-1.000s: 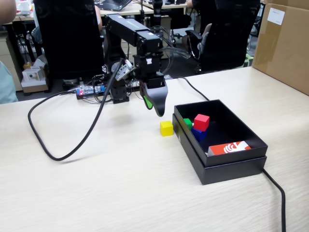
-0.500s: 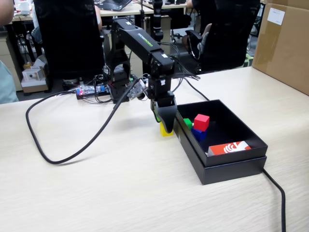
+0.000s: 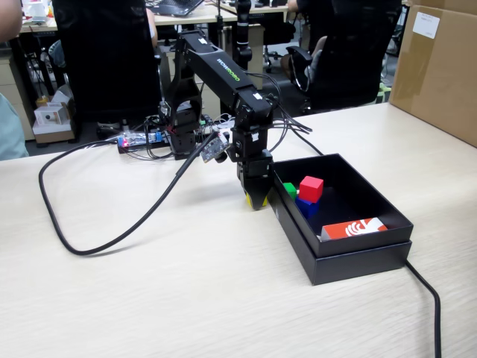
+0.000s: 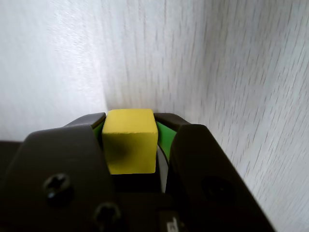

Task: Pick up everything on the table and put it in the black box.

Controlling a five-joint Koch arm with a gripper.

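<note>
Yellow cube (image 4: 130, 140) gripped in pincer (image 4: 130, 126); three cubes, one card in black box (image 3: 387, 224).

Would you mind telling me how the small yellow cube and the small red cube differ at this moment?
The small yellow cube sits outside the shallow matte black cardboard box, low at the light wood-grain table; the small red cube is inside the box. The yellow cube is between the jaws of the black gripper; the red cube is free of it and rests on top of the small blue cube. Both look like plain solid-colour cubes of similar size.
</note>
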